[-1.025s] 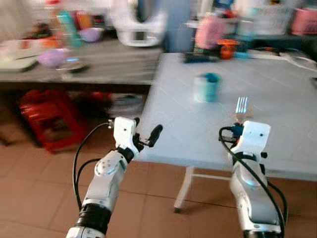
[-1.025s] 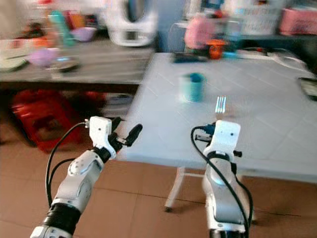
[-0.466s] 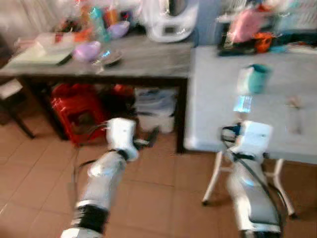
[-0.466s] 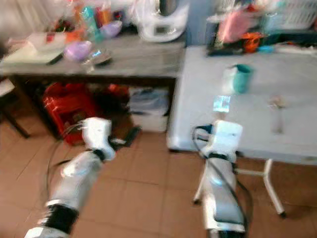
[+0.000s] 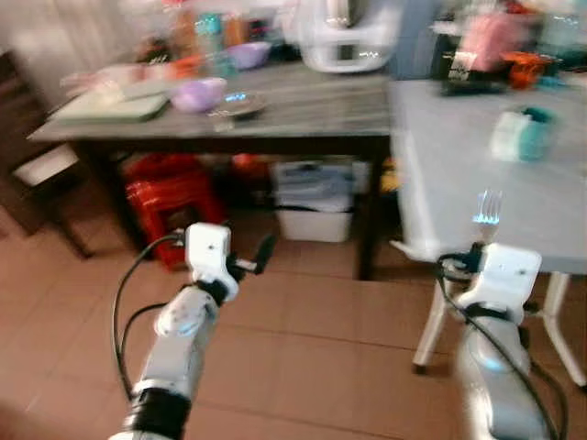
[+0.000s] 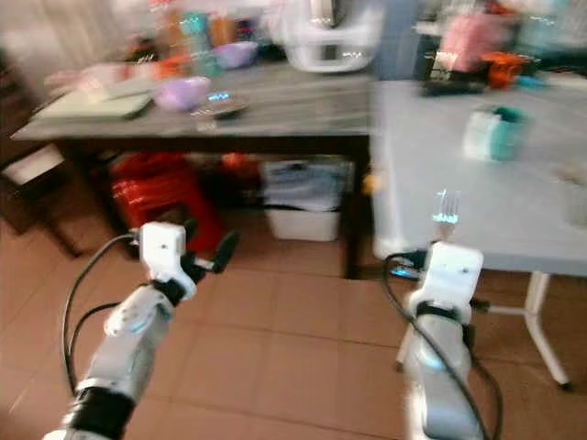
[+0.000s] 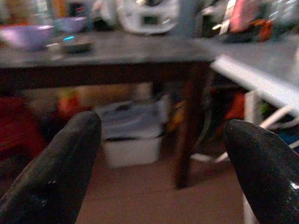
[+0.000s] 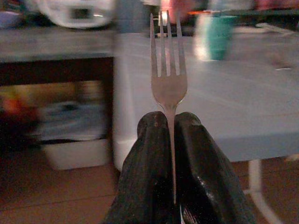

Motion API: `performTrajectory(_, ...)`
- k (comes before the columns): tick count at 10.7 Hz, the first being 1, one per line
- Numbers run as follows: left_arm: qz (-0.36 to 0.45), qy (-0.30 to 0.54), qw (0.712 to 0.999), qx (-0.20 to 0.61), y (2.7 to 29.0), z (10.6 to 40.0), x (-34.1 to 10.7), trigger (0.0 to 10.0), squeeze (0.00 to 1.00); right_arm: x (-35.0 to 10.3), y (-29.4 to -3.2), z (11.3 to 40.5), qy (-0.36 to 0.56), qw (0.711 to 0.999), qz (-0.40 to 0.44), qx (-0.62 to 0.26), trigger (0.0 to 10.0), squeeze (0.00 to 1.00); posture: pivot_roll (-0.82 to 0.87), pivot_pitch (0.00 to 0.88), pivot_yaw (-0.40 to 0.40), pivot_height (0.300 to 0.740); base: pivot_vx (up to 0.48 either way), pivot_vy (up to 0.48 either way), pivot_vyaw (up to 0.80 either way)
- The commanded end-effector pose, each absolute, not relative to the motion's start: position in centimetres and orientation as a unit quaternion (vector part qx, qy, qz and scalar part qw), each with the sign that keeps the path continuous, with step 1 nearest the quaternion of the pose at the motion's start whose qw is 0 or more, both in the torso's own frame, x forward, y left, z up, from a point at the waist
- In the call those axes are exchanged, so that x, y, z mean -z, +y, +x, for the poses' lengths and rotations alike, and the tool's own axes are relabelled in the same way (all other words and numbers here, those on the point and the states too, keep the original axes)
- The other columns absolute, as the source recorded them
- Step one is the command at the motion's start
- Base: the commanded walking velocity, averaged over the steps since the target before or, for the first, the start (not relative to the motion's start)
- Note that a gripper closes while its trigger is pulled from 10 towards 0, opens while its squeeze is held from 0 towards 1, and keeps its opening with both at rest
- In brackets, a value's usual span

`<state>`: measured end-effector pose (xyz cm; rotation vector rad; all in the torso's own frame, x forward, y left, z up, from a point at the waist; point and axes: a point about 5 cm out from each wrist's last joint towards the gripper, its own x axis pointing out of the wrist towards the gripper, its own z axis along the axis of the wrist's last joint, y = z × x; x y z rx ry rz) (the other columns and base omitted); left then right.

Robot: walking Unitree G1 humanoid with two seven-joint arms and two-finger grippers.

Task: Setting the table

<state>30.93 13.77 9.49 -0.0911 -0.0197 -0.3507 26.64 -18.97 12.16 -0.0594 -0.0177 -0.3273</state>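
Holding a metal fork upright, tines up, the right end effector is clenched on the fork's thin handle, both black fingers pressed against it from either side. In the head views the fork sticks up above the right wrist, held in the air in front of the near edge of the light grey bench, not touching it. A teal cup with something white just beside it stands on that bench, well beyond the fork; blurred, details unclear.

Left end effector is released, its two fingers spread wide apart with nothing between them, held over the brown tiled floor and pointing toward the dark wooden bench. Left arm reaches forward with a black cable looping off it.

On the dark bench: a purple bowl, a small dark dish near it, a green board, a white appliance at the back, blurred bottles. Under it: a red plastic stool and a white storage box. Pink and orange items sit at the far end of the grey bench, too blurred to name.
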Motion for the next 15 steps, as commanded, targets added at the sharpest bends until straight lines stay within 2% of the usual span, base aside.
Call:
performTrajectory(1,-0.038,-0.020,0.984,0.175,13.6,31.2,-10.1,10.0,0.00,-13.3,-18.7,26.8,-0.034,0.987,-0.034,0.151,10.0,0.00,-0.01,0.000,0.096,0.740,0.000,0.480,0.00)
performTrajectory(6,-0.038,-0.024,0.984,0.171,13.7,31.5,-10.3,10.0,0.00,-13.4,-18.1,26.9,-0.041,0.988,-0.041,0.141,10.0,0.00,-0.01,0.000,0.092,0.740,0.000,0.466,0.00)
performTrajectory(9,-0.044,-0.047,0.979,0.192,13.4,31.1,-10.8,10.0,0.00,-13.6,-18.3,27.0,-0.047,0.988,-0.049,0.139,10.0,0.00,-0.02,0.000,0.086,0.740,0.000,0.000,0.00)
performTrajectory(15,-0.065,-0.052,0.971,0.226,12.5,31.0,-11.1,10.0,0.00,-13.8,-18.3,27.3,-0.053,0.987,-0.060,0.139,10.0,0.00,-0.02,0.000,0.085,0.740,0.266,0.000,0.00)
